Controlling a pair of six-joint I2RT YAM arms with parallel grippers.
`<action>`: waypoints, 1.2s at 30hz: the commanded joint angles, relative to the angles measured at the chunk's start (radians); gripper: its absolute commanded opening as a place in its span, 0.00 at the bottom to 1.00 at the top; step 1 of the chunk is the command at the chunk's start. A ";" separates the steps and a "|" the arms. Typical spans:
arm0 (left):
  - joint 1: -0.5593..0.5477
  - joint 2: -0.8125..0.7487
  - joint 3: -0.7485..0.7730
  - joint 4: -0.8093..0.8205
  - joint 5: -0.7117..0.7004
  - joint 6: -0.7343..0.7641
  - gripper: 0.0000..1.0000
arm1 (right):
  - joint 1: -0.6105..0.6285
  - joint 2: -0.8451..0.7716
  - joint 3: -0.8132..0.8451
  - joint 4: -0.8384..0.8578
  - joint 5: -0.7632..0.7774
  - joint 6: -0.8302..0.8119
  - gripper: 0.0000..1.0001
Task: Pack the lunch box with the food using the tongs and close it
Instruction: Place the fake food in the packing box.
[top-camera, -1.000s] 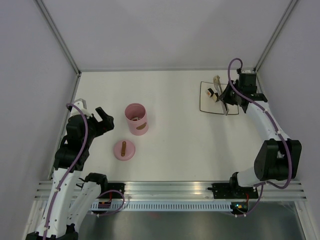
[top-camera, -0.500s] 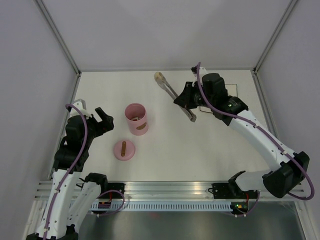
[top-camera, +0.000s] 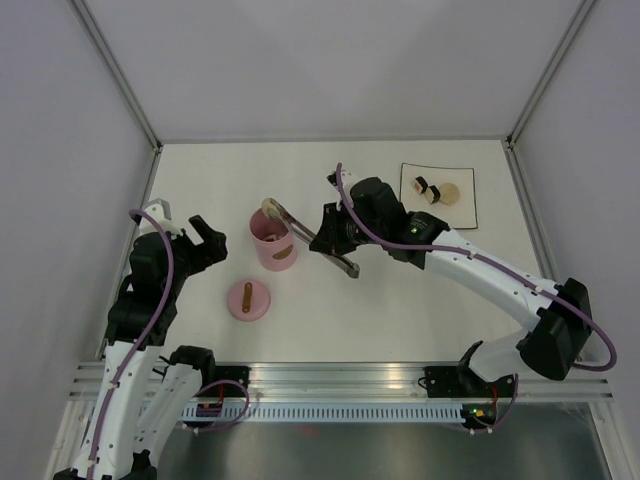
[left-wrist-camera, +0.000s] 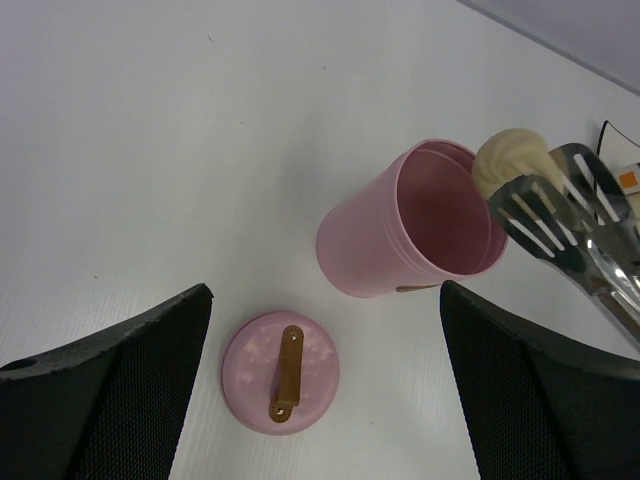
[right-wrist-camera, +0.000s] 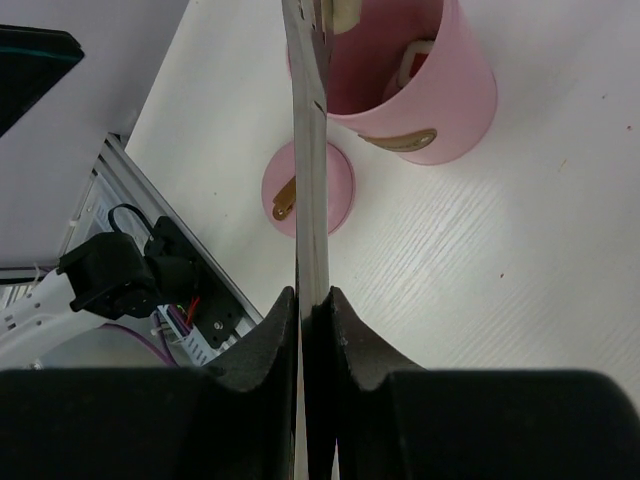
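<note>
The pink lunch box stands open left of centre, also in the left wrist view and the right wrist view. Its lid lies flat just in front of it. My right gripper is shut on the silvery tongs. The tongs' tips pinch a beige piece of food over the pot's rim. A white piece lies inside the pot. My left gripper hangs open left of the pot.
A square white dark-edged plate at the back right holds three more pieces of food. Grey walls close in the table on the left, back and right. A metal rail runs along the near edge.
My right arm has swung left from the plate to the pink pot, carrying the beige piece in the tongs. The left arm has not moved.
</note>
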 joint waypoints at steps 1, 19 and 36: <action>-0.001 -0.003 -0.005 0.034 0.010 0.029 1.00 | 0.007 0.023 -0.026 0.087 -0.020 0.026 0.09; -0.001 -0.003 -0.005 0.032 0.007 0.029 1.00 | 0.036 0.085 0.005 0.084 -0.017 0.016 0.54; -0.001 -0.009 -0.005 0.034 0.010 0.029 1.00 | -0.123 -0.047 0.017 0.124 0.089 0.054 0.51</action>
